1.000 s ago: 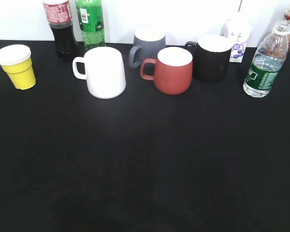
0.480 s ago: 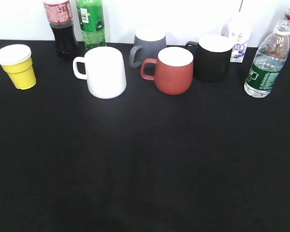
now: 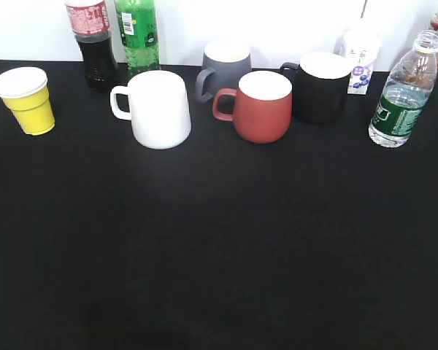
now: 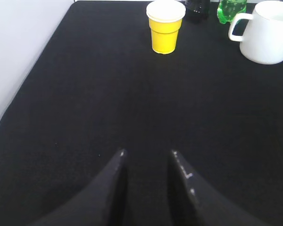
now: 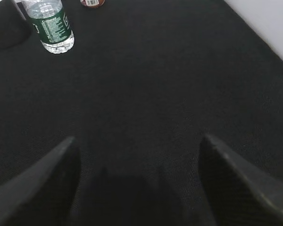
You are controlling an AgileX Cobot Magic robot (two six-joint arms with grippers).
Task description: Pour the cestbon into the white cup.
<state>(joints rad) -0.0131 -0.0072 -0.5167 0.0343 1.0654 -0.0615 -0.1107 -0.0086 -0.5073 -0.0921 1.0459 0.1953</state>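
The cestbon [image 3: 400, 95], a clear ribbed water bottle with a dark green label and no cap, stands upright at the far right of the black table. It also shows in the right wrist view [image 5: 51, 28], top left. The white cup [image 3: 159, 109] stands upright left of centre with its handle to the left; it also shows in the left wrist view [image 4: 269, 33]. My left gripper [image 4: 147, 153] is slightly open and empty, high over bare table, well short of the cup. My right gripper [image 5: 137, 138] is wide open and empty, well short of the bottle. Neither gripper shows in the exterior view.
A yellow paper cup [image 3: 25, 98], a cola bottle [image 3: 91, 44] and a green soda bottle [image 3: 137, 33] stand at the back left. A grey mug [image 3: 223, 65], a red mug [image 3: 261, 106], a black mug [image 3: 320, 86] and a small carton [image 3: 359, 58] stand between cup and bottle.
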